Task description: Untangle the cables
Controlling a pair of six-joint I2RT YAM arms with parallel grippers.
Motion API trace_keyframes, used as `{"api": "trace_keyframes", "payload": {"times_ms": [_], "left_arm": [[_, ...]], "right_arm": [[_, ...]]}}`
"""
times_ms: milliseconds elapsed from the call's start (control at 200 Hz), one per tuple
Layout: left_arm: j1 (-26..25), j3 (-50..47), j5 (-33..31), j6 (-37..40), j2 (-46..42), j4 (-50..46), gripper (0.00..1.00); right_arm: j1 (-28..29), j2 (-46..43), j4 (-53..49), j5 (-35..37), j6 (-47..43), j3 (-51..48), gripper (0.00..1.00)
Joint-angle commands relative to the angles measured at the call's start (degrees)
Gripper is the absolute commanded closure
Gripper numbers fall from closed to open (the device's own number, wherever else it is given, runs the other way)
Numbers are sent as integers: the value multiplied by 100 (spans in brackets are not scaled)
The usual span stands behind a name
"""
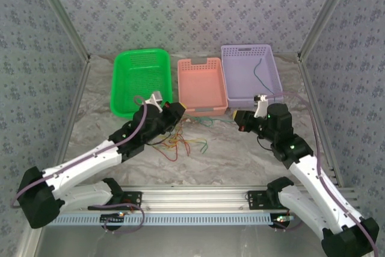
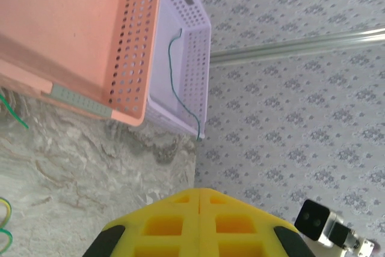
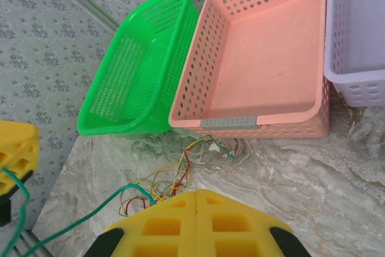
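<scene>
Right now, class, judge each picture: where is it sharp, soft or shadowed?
Top external: even, soft light, no glare, the cables thin but distinct. Left wrist: pink basket sharp, left claw slightly soft. Right wrist: green basket crisp, right claw slightly soft.

Looks like a robotics lab test cell. Boxed in on three sides by patterned grey-blue wall panels (image 1: 180, 10) held in bare metal frame posts (image 1: 65, 19). Fitted with a white left arm (image 1: 84, 164) and right arm (image 1: 316, 179), bolted to an aluminium rail (image 1: 198, 195) at the near edge of a marble-look tabletop (image 1: 240, 157), ending in a yellow left end effector (image 2: 198, 194) and right end effector (image 3: 198, 194). Stocked with perforated plastic bins: green basket (image 1: 141, 73), pink basket (image 1: 201, 85), purple basket (image 1: 243, 73).
</scene>
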Motion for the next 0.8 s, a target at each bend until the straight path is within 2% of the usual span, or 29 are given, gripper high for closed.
{"api": "trace_keyframes", "payload": {"times_ms": [0,235,395,645,794], "left_arm": [[174,-83,-146,300,-435,-335,100],[687,-76,-284,937,-1408,-1028,100],[1094,-51,-225,1837,-1807,-870,100],[1444,-103,214,3714,-2097,60,100],[1484,-177,382,4421,-2329,62,100]], "right_arm": [[13,-81,-399,343,-128,48,100],[-21,-71,-1063,939,-100,235,100],[-72,-141,-1180,1000,348,272,100],[-405,-240,-1250,826,2342,-33,100],[-1051,-482,-372,302,3820,-642,100]]}}
